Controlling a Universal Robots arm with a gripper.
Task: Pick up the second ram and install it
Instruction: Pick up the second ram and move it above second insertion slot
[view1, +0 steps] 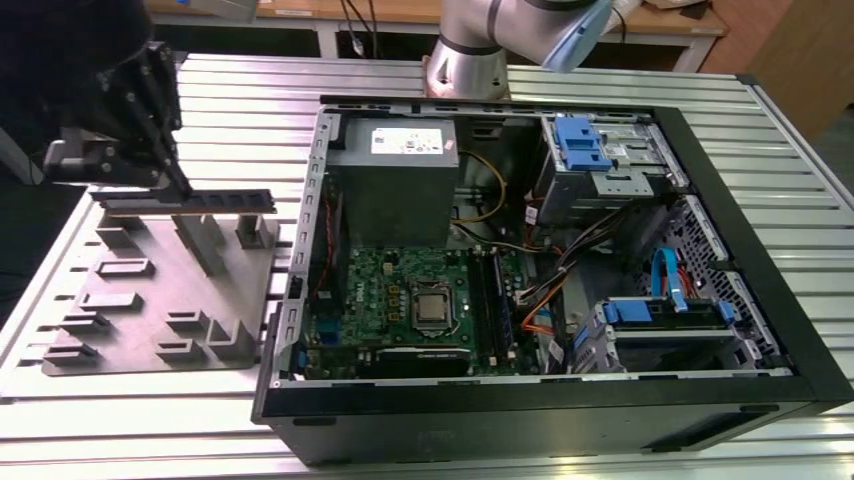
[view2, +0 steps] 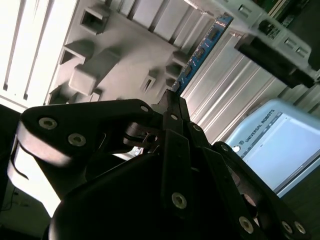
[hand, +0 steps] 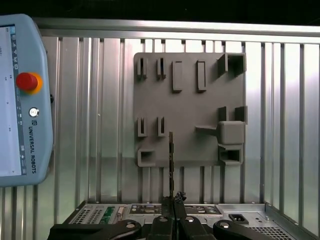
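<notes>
Your black gripper pinches the flat faces of the thin dark blue-green second ram above the grey blocky fixture plate, at ten o'clock from the open black computer case; treat it as light, stiff, fragile

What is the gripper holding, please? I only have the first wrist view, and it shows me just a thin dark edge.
Observer: The second wrist view shows its face. It is the second ram, a blue board with black chips, clamped in the gripper.
Operator: Thank you. Where is it in the wider scene?
Observer: In the exterior view it is over the grey fixture plate, outside the computer case, on the exterior view's left of it.
Operator: Is that case open?
Observer: Yes, its side panel is off and the motherboard lies exposed.
</notes>
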